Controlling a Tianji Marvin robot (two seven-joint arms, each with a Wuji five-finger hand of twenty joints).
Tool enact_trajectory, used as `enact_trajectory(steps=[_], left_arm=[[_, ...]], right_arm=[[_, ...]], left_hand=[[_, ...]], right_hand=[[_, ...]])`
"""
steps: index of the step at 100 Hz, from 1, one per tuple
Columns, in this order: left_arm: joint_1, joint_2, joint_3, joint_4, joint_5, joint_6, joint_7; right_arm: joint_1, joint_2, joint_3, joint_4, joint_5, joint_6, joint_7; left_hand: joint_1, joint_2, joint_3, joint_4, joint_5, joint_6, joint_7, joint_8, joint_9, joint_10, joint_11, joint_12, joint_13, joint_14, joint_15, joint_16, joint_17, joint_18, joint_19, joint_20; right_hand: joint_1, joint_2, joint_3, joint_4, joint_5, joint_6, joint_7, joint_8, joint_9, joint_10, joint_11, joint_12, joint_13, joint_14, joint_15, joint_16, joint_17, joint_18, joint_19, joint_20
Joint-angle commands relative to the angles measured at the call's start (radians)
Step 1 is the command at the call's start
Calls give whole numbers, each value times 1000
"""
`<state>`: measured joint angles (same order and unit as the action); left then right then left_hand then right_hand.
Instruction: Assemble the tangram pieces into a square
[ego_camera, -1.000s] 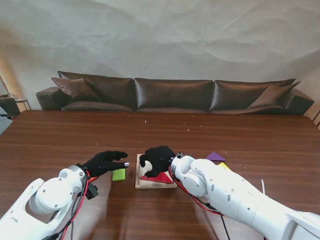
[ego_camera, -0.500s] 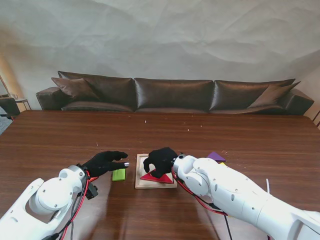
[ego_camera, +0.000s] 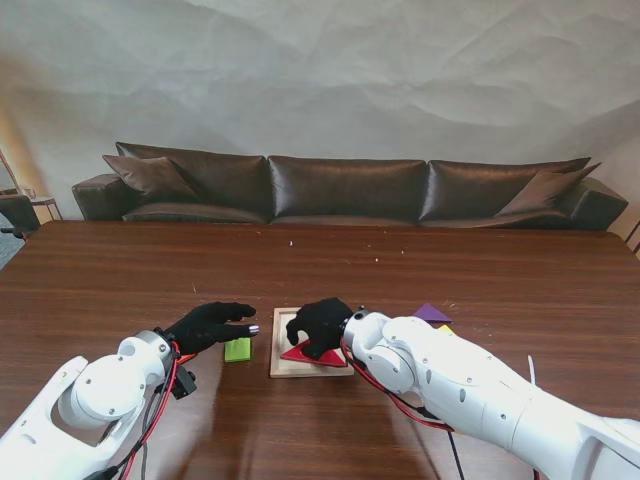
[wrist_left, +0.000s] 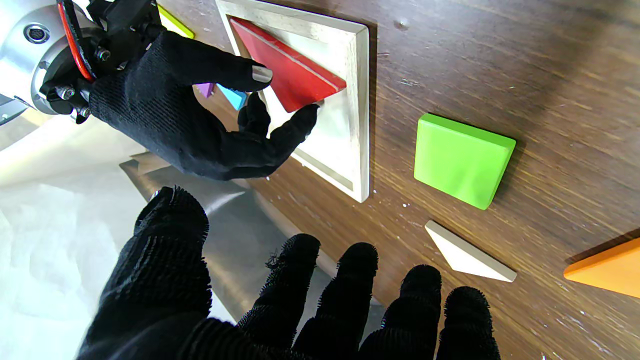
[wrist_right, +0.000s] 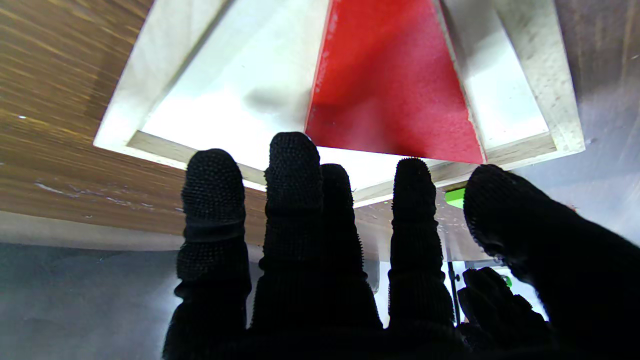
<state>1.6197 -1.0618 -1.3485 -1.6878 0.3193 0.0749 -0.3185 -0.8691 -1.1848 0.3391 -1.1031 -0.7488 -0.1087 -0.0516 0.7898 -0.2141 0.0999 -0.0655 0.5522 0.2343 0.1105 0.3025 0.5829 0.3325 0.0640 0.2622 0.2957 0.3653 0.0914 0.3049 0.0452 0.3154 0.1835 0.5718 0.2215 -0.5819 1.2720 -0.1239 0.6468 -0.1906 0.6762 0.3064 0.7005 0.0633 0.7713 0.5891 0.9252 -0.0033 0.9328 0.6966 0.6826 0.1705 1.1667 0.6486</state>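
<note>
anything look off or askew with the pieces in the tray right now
Yes: the red triangle is the only piece in the wooden tray, and it seems to sit tilted, one corner raised off the floor near the right hand fingertips. The green square lies flat outside the tray.

Left hand (wrist_left: 280, 300): black-gloved, fingers spread, holding nothing.
Right hand (wrist_left: 200, 115): fingertip touching flat red triangle piece (wrist_left: 290, 75) in pale wooden square tray (wrist_left: 362, 115).
Lime-green square block (wrist_left: 462, 160): on brown wooden surface (wrist_left: 525, 75), beyond left fingertips.
</note>
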Motion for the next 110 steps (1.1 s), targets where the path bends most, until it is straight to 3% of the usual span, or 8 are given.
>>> enact_trajectory(steps=[1, 22, 38, 59, 75, 110], left_arm=[[0, -1, 0, -1, -4, -1, -21], [0, -1, 0, 0, -4, 0, -21], [0, -1, 0, 0, -5, 1, -21], [0, -1, 0, -1, -5, 3, -21], [1, -1, -2, -2, -6, 4, -22], [2, -1, -3, -5, -11, 12, -24]], right_arm=[[-1, -4, -4, 1, -6, -5, 10], [2, -10, -11, 14, -4, -16, -3], [1, -13, -12, 22, -3, -25, -13], [1, -20, -15, 37, 1, -36, -31], [1, -25, -18, 51, 7, -53, -43], [-6, -31, -15, 66, 12, -80, -66]], left_hand=[[17, 48, -13, 36, 18, 0, -1, -1, 15, 8, 5, 13, 11, 3, -5, 7, -18, -29, -15, 11], [16, 52, -12, 36, 22, 1, 1, 0, 15, 7, 5, 13, 10, 3, -6, 7, -18, -30, -15, 11], [16, 51, -12, 36, 21, 1, 0, 0, 15, 8, 5, 13, 11, 2, -5, 7, -18, -30, -14, 12], [17, 52, -11, 36, 23, 2, 0, 0, 15, 7, 4, 13, 12, 4, -5, 8, -18, -29, -14, 12], [18, 51, -10, 36, 23, 3, 0, 0, 15, 10, 4, 13, 14, 5, -5, 8, -17, -28, -14, 12], [19, 53, -7, 35, 30, 6, 2, 0, 20, 12, 5, 13, 16, 7, -5, 8, -16, -28, -14, 12]], right_hand=[[-29, 11, -5, 27, 2, -11, 26, 25, -25, -16, 20, 20, 14, -17, 19, 12, -179, -4, 26, 28], [-40, 5, -16, 23, 67, -39, 53, 45, -40, -4, -3, 4, 5, -15, 13, 7, -184, -3, 24, 27], [-38, -19, -23, -18, 95, -49, 53, 39, -39, 2, -17, -16, 6, -10, -1, -1, -189, -1, 17, 25], [-35, -33, -20, -28, 102, -49, 59, 38, -35, 4, -27, -31, 9, -11, -11, -7, -186, -2, 18, 24], [-44, -23, -18, 7, 86, -33, 52, 60, -35, 5, -28, -39, 20, -18, -19, -12, -180, -4, 16, 21], [-43, -33, -26, 4, 65, -19, 48, 85, -37, 6, -35, -55, 26, -17, -31, -19, -174, -5, 18, 19]])
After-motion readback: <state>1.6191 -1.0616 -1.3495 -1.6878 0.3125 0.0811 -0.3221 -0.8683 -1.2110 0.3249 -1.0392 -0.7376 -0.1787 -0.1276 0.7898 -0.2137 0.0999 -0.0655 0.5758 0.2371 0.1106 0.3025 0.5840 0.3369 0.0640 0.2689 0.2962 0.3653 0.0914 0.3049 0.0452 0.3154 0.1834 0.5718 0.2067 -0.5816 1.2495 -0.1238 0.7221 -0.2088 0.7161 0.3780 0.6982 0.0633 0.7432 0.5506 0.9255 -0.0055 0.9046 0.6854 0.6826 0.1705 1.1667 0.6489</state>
